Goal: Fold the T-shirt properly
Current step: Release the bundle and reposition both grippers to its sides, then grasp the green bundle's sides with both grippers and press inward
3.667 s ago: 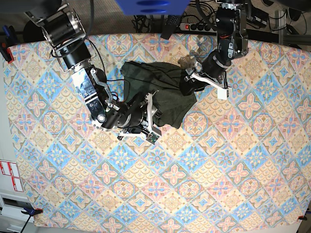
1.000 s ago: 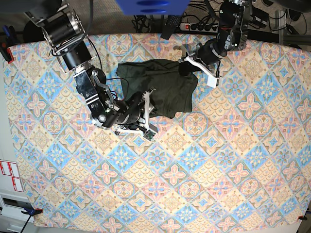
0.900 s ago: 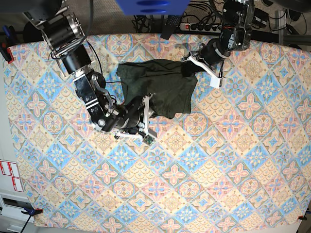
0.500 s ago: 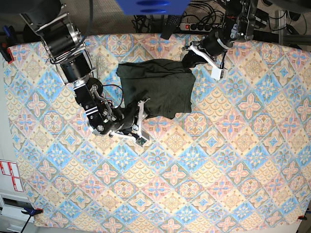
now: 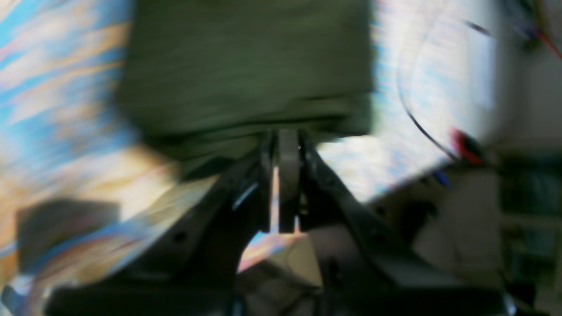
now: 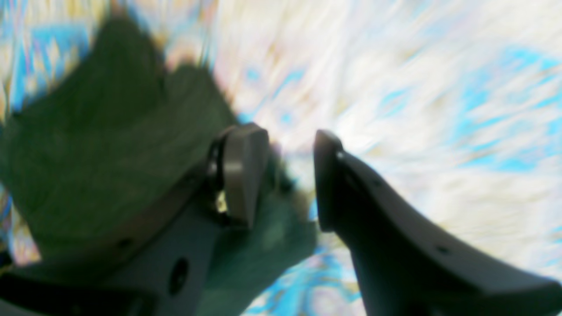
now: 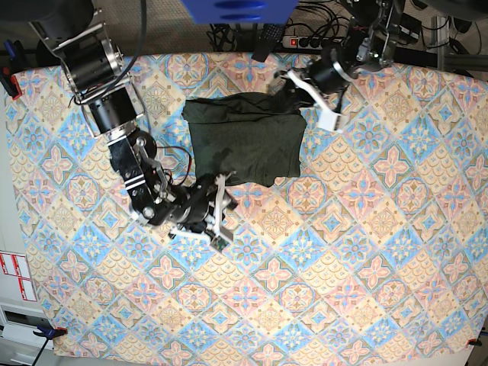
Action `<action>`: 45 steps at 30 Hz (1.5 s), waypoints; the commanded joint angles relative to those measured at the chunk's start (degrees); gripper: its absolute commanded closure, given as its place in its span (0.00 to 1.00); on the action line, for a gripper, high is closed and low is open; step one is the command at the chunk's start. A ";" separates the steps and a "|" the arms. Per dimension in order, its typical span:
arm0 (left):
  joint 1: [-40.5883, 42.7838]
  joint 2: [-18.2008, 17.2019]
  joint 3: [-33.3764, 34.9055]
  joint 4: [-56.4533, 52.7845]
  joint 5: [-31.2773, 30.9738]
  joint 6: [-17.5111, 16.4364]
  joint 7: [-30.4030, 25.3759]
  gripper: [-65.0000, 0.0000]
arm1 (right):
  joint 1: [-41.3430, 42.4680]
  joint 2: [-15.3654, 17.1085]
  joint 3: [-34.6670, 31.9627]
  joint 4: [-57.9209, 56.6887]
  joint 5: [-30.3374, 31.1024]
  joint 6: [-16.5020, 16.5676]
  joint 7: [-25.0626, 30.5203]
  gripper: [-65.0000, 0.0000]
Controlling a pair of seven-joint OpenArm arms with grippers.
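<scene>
The T-shirt [image 7: 245, 143] lies bunched at the frame's upper centre. The left gripper [image 7: 293, 85], jaws pinched on its upper-right corner, is nearer; the right gripper [image 7: 221, 204] gapes empty just below its lower-left edge.

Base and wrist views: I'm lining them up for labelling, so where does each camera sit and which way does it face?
Base: overhead, looking down at the patterned cloth, the T-shirt and both arms.
Left wrist: behind the left gripper, shut on the T-shirt's edge.
Right wrist: behind the open right gripper, above cloth beside the T-shirt.
Shared: the T-shirt and cloth appear in all three.
</scene>
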 commanded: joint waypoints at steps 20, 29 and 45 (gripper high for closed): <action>-13.81 -0.08 9.16 -18.93 -0.38 0.17 -0.69 1.00 | 4.26 -0.04 -0.41 -19.56 0.39 0.22 5.91 0.91; -18.91 -0.26 9.25 -21.13 2.52 0.17 -0.43 1.00 | -2.07 2.42 -0.32 -13.93 0.39 0.22 2.74 0.92; -28.49 0.18 9.34 -23.50 11.58 0.26 -0.43 1.00 | -18.95 13.32 0.21 10.51 0.83 0.22 2.57 0.92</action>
